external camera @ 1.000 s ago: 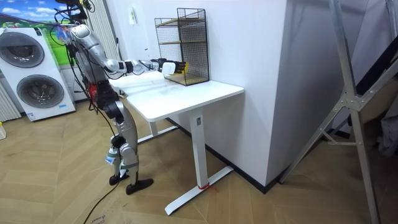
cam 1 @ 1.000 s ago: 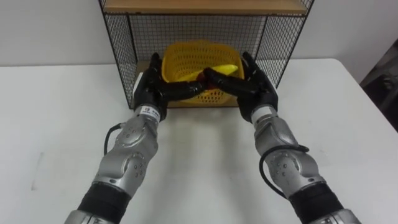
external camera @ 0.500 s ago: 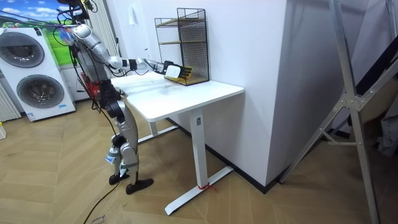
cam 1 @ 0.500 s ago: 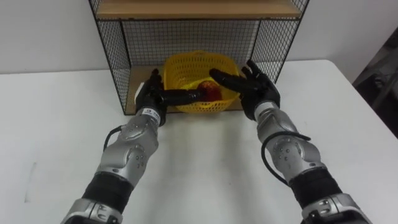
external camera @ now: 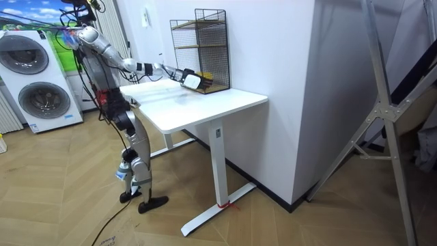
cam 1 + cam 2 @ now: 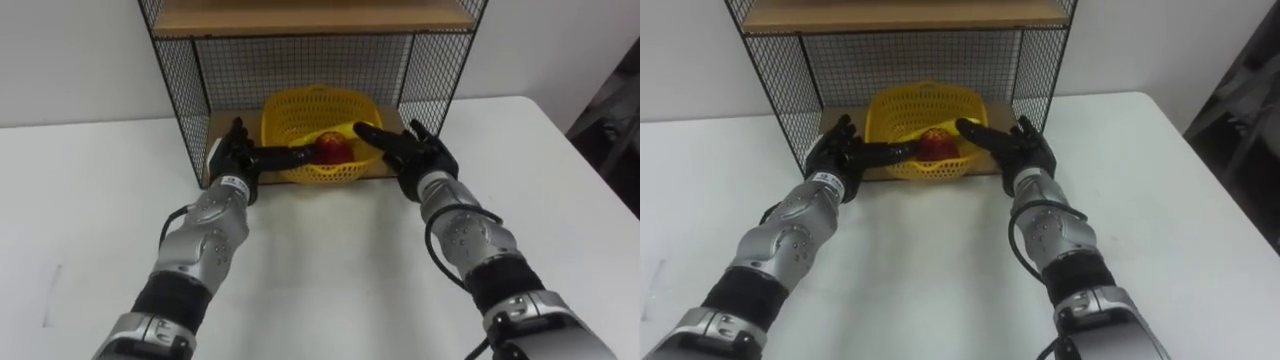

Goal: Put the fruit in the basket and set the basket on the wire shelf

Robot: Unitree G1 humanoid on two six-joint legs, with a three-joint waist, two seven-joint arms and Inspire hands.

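A yellow mesh basket (image 6: 300,108) stands on the bottom board of the black wire shelf (image 6: 178,95), with a red fruit (image 6: 336,149) and something yellow in it. My left hand (image 6: 231,158) is at the basket's front left, its straight fingers laid along the front wall. At the front right my right hand (image 6: 421,157) reaches in with straight fingers that touch the rim by the fruit. Both hands are open. In the room view I stand at the white table's long front side, both arms stretched out towards the shelf (image 5: 201,48).
The shelf stands at the back of the white table (image 6: 330,260), against the wall, and its wooden upper board (image 6: 310,15) hangs low over the basket. Two washing machines (image 5: 31,75) stand behind me, and a metal frame (image 5: 382,102) is at the room view's right.
The basket is still on the bottom shelf. Both hands have moved down at its front. The head camera has shifted a little.
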